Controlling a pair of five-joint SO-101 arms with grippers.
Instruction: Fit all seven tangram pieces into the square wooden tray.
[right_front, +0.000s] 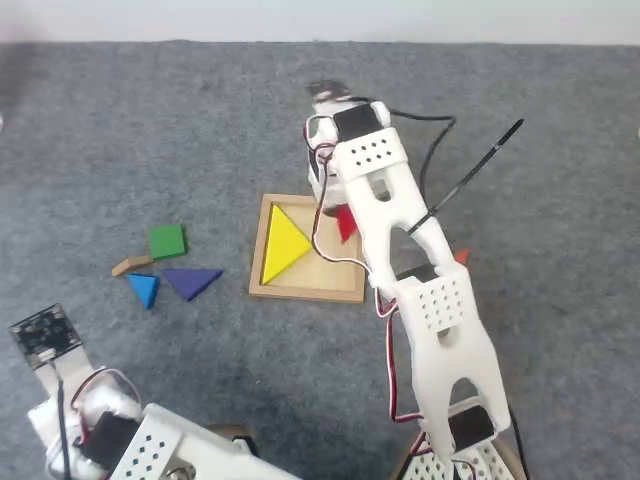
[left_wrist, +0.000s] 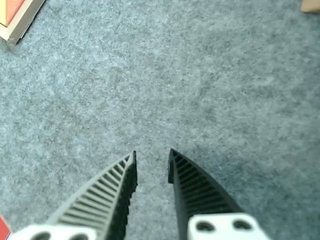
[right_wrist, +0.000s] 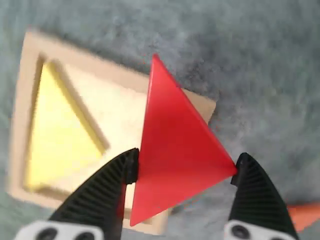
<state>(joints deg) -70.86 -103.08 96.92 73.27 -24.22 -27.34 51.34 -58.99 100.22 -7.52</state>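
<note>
The square wooden tray (right_front: 300, 292) lies mid-table with a large yellow triangle (right_front: 283, 243) set into its left half. My right gripper (right_wrist: 185, 165) is shut on a large red triangle (right_wrist: 175, 150), held just above the tray's (right_wrist: 90, 59) right part, beside the yellow triangle (right_wrist: 55, 135). From above, a bit of the red triangle (right_front: 346, 222) peeks out under the right arm. My left gripper (left_wrist: 152, 157) hovers open over bare carpet at the near left, nothing between its fingers; a tray corner (left_wrist: 20, 17) shows far off.
Left of the tray lie a green square (right_front: 167, 241), a tan parallelogram (right_front: 131, 264), a small blue triangle (right_front: 144, 289) and a dark blue triangle (right_front: 192, 281). An orange piece (right_front: 461, 257) sits right of the tray, behind the right arm. Grey carpet covers the table.
</note>
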